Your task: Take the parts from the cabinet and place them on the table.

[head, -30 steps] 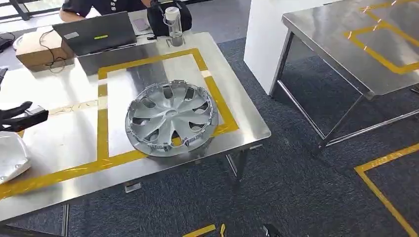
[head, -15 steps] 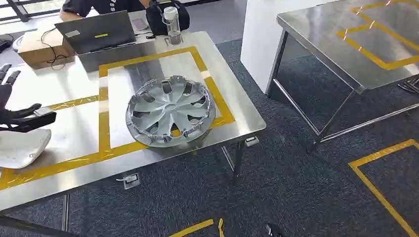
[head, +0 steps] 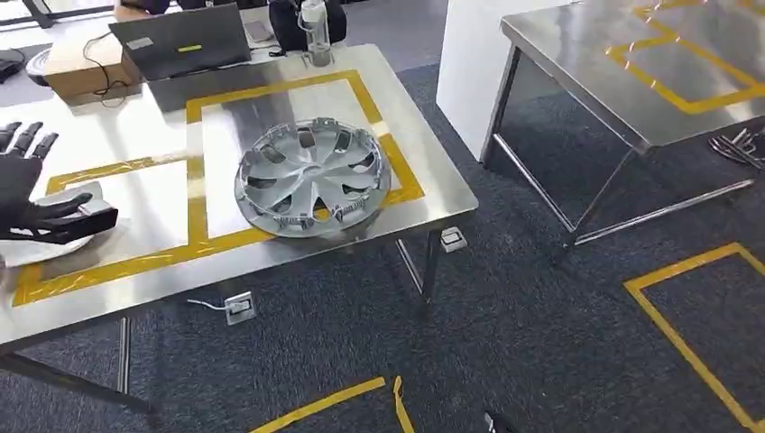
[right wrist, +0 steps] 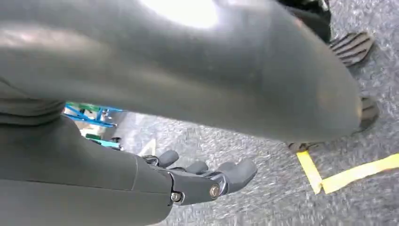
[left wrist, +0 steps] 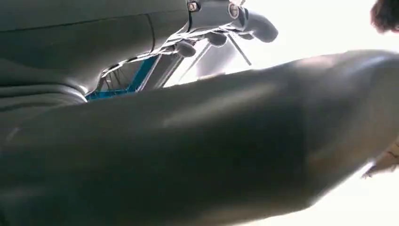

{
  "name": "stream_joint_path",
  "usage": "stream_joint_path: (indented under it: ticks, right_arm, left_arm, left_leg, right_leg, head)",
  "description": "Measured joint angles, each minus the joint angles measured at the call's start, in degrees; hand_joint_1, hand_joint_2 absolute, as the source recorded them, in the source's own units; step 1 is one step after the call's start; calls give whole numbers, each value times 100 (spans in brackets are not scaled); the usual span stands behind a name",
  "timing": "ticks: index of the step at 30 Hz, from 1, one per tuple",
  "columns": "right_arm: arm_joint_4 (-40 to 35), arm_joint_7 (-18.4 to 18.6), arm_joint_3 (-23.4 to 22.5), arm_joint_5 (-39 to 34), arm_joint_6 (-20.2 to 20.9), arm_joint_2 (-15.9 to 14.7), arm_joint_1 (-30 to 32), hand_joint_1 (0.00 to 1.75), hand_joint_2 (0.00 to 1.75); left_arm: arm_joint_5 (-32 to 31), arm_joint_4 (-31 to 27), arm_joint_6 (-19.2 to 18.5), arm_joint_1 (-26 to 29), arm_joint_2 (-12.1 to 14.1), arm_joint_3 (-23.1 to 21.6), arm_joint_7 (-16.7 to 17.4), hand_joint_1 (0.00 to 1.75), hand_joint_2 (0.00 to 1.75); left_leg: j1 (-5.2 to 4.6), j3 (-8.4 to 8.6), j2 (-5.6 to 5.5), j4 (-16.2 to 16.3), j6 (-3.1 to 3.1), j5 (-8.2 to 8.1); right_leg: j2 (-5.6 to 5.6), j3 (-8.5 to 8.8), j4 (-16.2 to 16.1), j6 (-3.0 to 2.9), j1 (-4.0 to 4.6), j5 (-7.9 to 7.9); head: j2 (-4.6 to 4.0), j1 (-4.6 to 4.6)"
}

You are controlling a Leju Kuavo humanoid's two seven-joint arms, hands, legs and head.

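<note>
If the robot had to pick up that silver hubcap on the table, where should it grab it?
Probably by the rim. The silver spoked plastic hubcap lies flat, face down, inside the yellow tape rectangle on the steel table. Its near edge sits close to the table's front edge, so coming from that side and pinching rim through a spoke opening looks easiest.

one hubcap [head: 312, 178], two tables [head: 424, 171], one laptop [head: 179, 41]

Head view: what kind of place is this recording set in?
Probably a lab or workshop test area: steel tables marked with yellow tape, a silver wheel cover as the workpiece, and a laptop at the far end.
</note>
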Motion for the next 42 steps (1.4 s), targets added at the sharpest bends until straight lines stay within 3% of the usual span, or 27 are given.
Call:
stream_joint_path:
  ticks: [2,3,5,6,7,9,11,12,13,17,20,21,22,24,26,27,28,31,32,33,34,36,37,38,40,41,42]
  right_arm:
    - [0,9,-13,20,2,4,7,0,0]
    - [0,-2,-22,26,0,0,2,0,0]
    - [0,0,-31,44,18,-4,1,0,0]
    - [0,0,-31,50,20,-4,3,0,0]
    - [0,11,-31,63,26,-4,2,0,0]
    - [0,11,-31,85,28,-4,2,0,0]
    - [0,11,-31,98,28,-4,-1,0,0]
    - [0,13,-31,98,28,-4,-1,0,0]
    - [0,13,-31,98,31,-4,-6,0,0]
    - [0,-9,-33,160,37,-4,22,0,0]
    - [0,5,-33,221,17,0,27,0,0]
    - [0,24,-33,236,-13,0,22,0,0]
    - [0,24,-33,240,-46,0,20,0,0]
    - [0,24,-33,238,-87,0,18,0,0]
    - [0,24,-33,236,-81,-2,14,0,0]
    - [0,24,-33,225,-74,-2,4,0,0]
    - [0,24,-33,221,-72,-2,-3,0,0]
    - [2,2,-33,214,-70,4,-2,0,0]
    - [4,2,-33,203,-74,18,0,0,0]
    - [4,0,-33,203,-77,24,-13,0,0]
    - [2,-18,-33,203,-79,24,-11,0,0]
    - [2,-17,-33,203,-46,24,7,0,0]
    - [2,-17,-33,190,-17,24,5,0,0]
    - [2,-17,-35,166,6,24,4,0,0]
    - [2,-17,-42,157,20,24,1,0,0]
    - [2,-17,-42,162,22,24,0,0,0]
    - [2,-17,-42,166,31,24,-5,0,0]
  left_arm:
    - [0,2,20,16,7,0,9,0,0]
    - [0,4,28,19,20,0,6,0,0]
    - [0,11,37,25,37,0,-5,0,0]
    - [0,18,37,50,37,0,-13,0,0]
    - [0,30,29,75,42,0,-28,0,0]
    - [0,42,-4,94,52,0,-39,0,0]
    - [2,33,-26,91,61,0,-50,0,0]
    - [2,24,-31,87,77,0,-53,0,0]
    - [2,9,-37,84,74,0,-59,0,0]
    - [0,15,-79,67,79,-2,-77,0,0]
    - [-2,11,-92,53,74,-2,-90,0,0]
    - [-2,13,-94,53,74,-2,-90,0,0]
    - [-2,13,-96,54,74,-2,-92,0,0]
    - [-2,17,-125,65,74,-2,-101,0,0]
    - [-2,17,-131,65,77,-2,-105,0,0]
    - [-2,13,-131,63,74,-2,-107,0,0]
    - [-2,-4,-133,63,79,-2,-105,0,0]
    - [0,-4,-136,51,61,-2,-90,0,0]
    - [2,0,-133,59,79,-2,-83,0,0]
    - [4,7,-129,60,85,-2,-72,0,0]
    - [7,11,-129,49,105,-2,-57,0,0]
    - [7,11,-133,49,85,-2,-55,0,0]
    - [7,13,-142,54,79,-2,-57,0,0]
    - [7,22,-146,57,79,-2,-59,0,0]
    - [7,28,-149,56,83,-2,-59,0,0]
    - [7,26,-153,52,83,-2,-68,0,0]
    - [4,24,-175,42,92,-2,-79,0,0]
  left_leg:
    - [4,-48,-4,-5,-62,23]
    - [0,-127,-16,116,-101,-208]
    - [35,-325,-16,857,-172,-858]
    - [45,-414,-16,1274,-202,-1080]
    - [52,-447,-16,1595,-225,-1144]
    - [74,-215,-14,1495,-238,-836]
    - [92,441,-15,644,-230,-538]
    - [91,741,-21,155,-202,-772]
    - [37,913,-34,-106,-147,-840]
    - [14,746,-21,-150,66,-622]
    - [24,523,-46,-150,142,-409]
    - [22,425,-65,-144,144,-335]
    - [20,324,-95,-136,138,-263]
    - [23,120,-159,-116,110,-126]
    - [38,-52,-248,-73,60,-16]
    - [45,-107,-284,-33,28,29]
    - [22,-175,-327,-6,-13,62]
    - [46,-168,-464,-71,-134,237]
    - [44,-203,-489,-97,-170,274]
    - [59,-255,-312,-25,-167,144]
    - [59,-358,-152,231,-187,-204]
    - [73,-562,-61,1080,-236,-820]
    - [74,-642,-51,1496,-256,-967]
    - [75,-634,-50,1714,-261,-940]
    - [74,-304,-51,1491,-242,-581]
    - [72,24,-50,1094,-214,-421]
    - [68,435,-49,582,-178,-437]
  right_leg:
    - [-21,-48,-96,-75,-62,149]
    - [-32,-108,-120,-98,-59,213]
    - [-41,-253,-119,-137,-61,332]
    - [-47,-327,-113,-138,-60,392]
    - [-52,-416,-106,-134,-60,457]
    - [-56,-581,-82,-114,-62,571]
    - [-56,-717,-62,-75,-63,685]
    - [-52,-747,-57,-46,-59,733]
    - [-50,-770,-51,-4,-55,784]
    - [-35,-817,-147,157,-101,968]
    - [-31,-1136,670,213,-113,-70]
    - [-31,-1254,1149,227,-113,-348]
    - [-31,-1314,1545,230,-110,-444]
    - [-26,-1137,1690,215,-106,-158]
    - [43,-549,1022,190,-108,144]
    - [214,-132,492,175,-122,64]
    - [330,176,9,124,-114,-203]
    - [219,124,32,32,-62,-135]
    - [152,102,0,-32,-107,-67]
    - [72,45,-18,-88,-110,-1]
    - [46,-25,-19,-136,-103,66]
    - [-46,-170,-16,-139,-89,185]
    - [-95,-259,-12,-141,-80,250]
    - [-129,-340,-11,-140,-73,314]
    - [-178,-508,-6,-129,-56,443]
    - [-188,-584,-4,-115,-50,506]
    - [-193,-625,0,-97,-46,566]
  head:
    - [0,7]
    - [0,-4]
    - [0,-22]
    - [0,-20]
    - [0,-20]
    - [0,-22]
    - [0,-22]
    - [0,-20]
    - [0,-15]
    - [0,-37]
    - [0,-4]
    - [0,-9]
    - [0,-2]
    - [0,-2]
    - [0,-2]
    - [0,-2]
    - [0,1]
    - [0,-7]
    - [0,-13]
    - [0,-11]
    - [0,-55]
    - [0,-59]
    - [0,-57]
    - [0,-61]
    - [0,-59]
    - [0,-59]
    - [0,-57]
